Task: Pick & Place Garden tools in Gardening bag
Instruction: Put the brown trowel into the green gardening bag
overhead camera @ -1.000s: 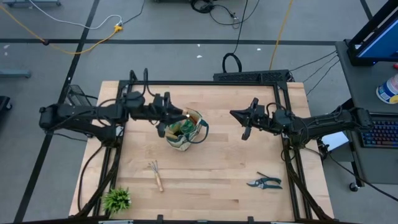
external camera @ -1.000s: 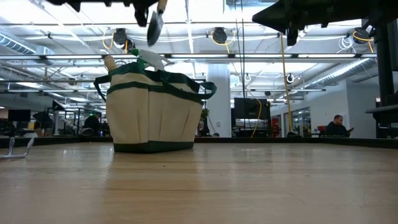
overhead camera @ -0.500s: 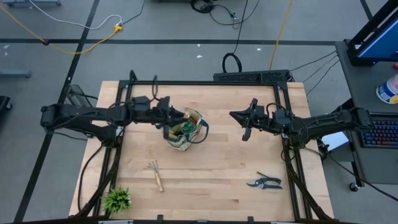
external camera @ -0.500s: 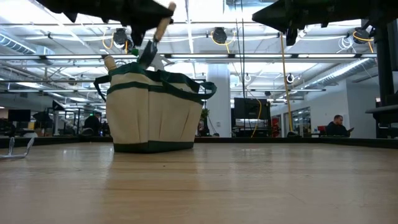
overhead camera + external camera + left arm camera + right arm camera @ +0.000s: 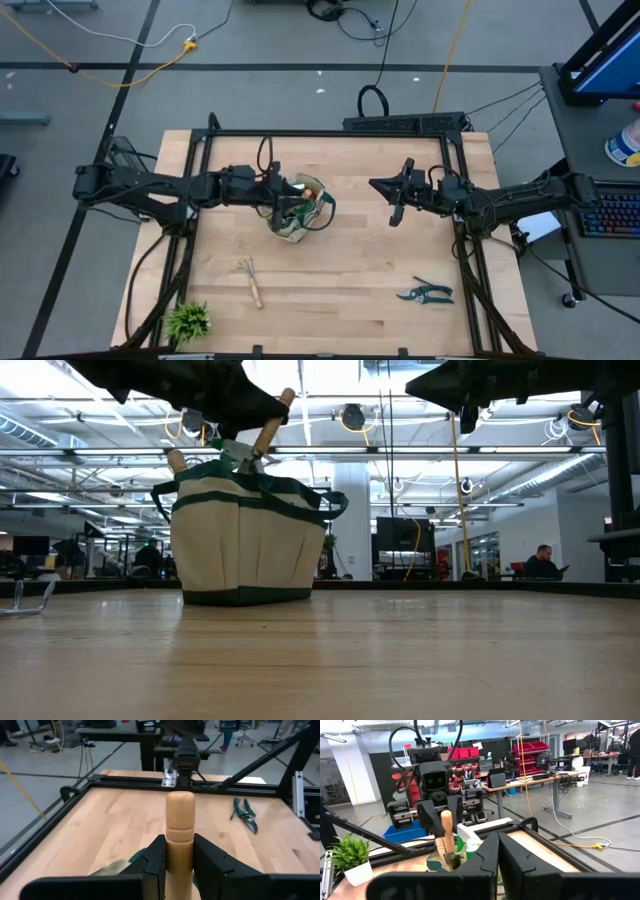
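Wooden-handled tool point(image 5: 179, 827) sits clamped between the left gripper's point(image 5: 281, 197) fingers, directly over the mouth of the gardening bag point(image 5: 243, 540) – low view shows its head already dipping below the green rim, handle tilted. Step in hand, as I judge it: lowering this tool into the bag. Next move calls for opening the fingers only once the head is well inside, then lifting straight up clear of the bag handles. Left of centre on the table, a pronged rake point(image 5: 251, 280) lies near the small plant point(image 5: 188, 320). Right gripper point(image 5: 396, 201) waits above bare table, fingers closed on nothing. Pruning shears point(image 5: 427, 293) lie at the near right – not yet bagged.
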`<state>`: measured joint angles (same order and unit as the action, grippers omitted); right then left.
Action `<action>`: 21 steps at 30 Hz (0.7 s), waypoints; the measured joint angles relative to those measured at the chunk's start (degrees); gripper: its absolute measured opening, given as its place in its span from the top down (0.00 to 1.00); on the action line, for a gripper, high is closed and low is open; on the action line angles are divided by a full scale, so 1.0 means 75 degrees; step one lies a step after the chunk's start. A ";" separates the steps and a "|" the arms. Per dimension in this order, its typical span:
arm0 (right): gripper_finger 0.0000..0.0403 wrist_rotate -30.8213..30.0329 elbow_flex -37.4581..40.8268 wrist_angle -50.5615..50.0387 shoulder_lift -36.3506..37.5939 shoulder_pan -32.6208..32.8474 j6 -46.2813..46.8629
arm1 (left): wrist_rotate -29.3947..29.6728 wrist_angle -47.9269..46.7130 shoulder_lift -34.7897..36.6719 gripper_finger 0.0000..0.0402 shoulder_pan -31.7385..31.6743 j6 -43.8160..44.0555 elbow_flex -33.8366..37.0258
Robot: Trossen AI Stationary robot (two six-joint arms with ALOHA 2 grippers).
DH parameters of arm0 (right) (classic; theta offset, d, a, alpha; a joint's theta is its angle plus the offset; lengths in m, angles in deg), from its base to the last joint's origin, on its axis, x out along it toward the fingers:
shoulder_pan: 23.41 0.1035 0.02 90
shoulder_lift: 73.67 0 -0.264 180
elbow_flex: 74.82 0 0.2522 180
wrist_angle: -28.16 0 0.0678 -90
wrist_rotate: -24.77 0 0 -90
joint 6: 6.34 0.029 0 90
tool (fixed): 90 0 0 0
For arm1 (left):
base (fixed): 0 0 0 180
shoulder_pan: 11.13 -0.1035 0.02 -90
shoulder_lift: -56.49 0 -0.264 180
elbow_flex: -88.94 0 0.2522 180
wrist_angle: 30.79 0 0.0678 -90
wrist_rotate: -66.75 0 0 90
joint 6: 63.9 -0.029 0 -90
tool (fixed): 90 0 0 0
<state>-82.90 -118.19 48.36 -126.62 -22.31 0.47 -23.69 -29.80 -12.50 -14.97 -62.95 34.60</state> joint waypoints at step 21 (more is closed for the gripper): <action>1.00 -0.0009 0.0000 0.0003 0.0002 0.0000 0.0003 | 0.0098 -0.0133 -0.0256 0.82 0.0275 0.0324 0.0004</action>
<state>-82.96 -118.19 48.38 -126.60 -22.31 0.49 -22.96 -30.80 -14.42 -12.91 -60.52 34.63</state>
